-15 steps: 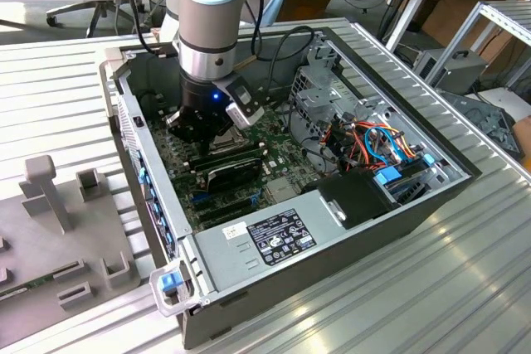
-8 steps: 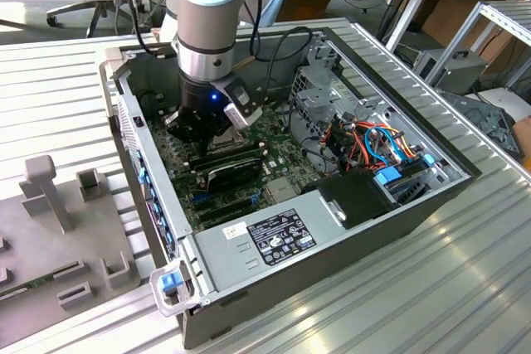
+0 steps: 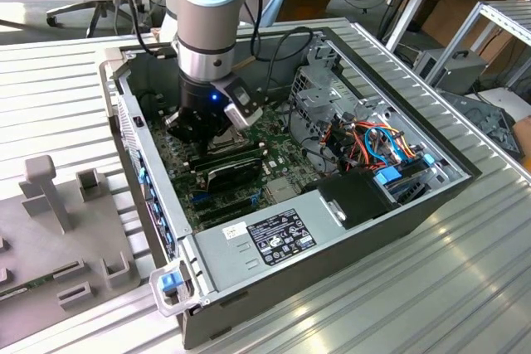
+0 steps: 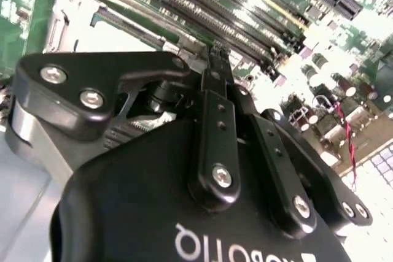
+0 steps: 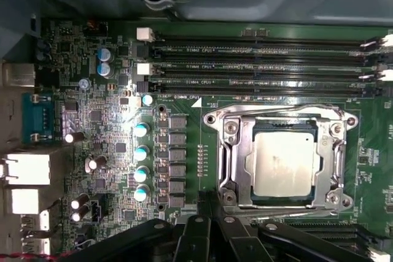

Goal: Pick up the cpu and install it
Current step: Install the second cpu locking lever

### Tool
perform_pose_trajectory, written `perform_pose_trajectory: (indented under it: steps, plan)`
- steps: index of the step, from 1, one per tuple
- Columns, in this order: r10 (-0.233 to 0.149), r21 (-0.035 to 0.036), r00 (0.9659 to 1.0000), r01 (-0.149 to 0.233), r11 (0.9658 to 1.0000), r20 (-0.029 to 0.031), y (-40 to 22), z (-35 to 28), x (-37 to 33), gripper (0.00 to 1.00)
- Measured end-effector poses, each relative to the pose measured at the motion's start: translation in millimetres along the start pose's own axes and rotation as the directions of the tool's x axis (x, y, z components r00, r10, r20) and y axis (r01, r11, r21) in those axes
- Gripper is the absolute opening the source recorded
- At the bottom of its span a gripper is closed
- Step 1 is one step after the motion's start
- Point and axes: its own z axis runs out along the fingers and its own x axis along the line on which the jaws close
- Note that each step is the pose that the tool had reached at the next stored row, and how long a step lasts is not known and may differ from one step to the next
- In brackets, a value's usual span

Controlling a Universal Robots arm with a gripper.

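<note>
The cpu point(image 5: 285, 164), a small square chip with a dull silver-beige top, lies flat inside the metal-framed socket point(image 5: 228, 151) on the green motherboard point(image 5: 110, 108). My gripper point(image 5: 210, 216) hovers just beside the socket's edge with its black fingers point(image 4: 216, 84) drawn together and nothing between them. In the exterior view the gripper point(image 3: 209, 132) is lowered into the open computer case point(image 3: 332, 230), close above the motherboard point(image 3: 278, 134). The second wrist view has the gripper point(image 4: 216, 53) over the board, next to a corner of the socket frame point(image 4: 67, 16).
Long black memory slots point(image 5: 258, 65) run beside the socket. A black card point(image 3: 232, 173) and a bundle of coloured cables point(image 3: 373, 143) sit inside the case. A grey fixture point(image 3: 58, 230) lies on the ribbed table at the exterior view's left.
</note>
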Motion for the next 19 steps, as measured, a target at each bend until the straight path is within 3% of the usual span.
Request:
perform_pose_trajectory:
  steps: [2, 7, 11, 15, 19]
  plan:
    - [0.000, 0.0004, 1.0000, 0.000, 1.0000, -0.0005, -0.4, -8.0, 0.0, 0.11]
    - [0.000, 0.0004, 1.0000, 0.000, 1.0000, -0.0005, -0.8, -21.0, -0.2, 0.11]
    - [0.000, 0.0006, 1.0000, 0.000, 1.0000, -0.0005, -1.5, -40.6, -0.5, 0.11]
    - [0.000, 0.0005, 1.0000, 0.000, 1.0000, -0.0005, -1.5, -41.0, -0.6, 0.11]
    - [0.000, 0.0007, 1.0000, 0.000, 1.0000, -0.0006, -1.6, -40.8, -11.5, 0.11]
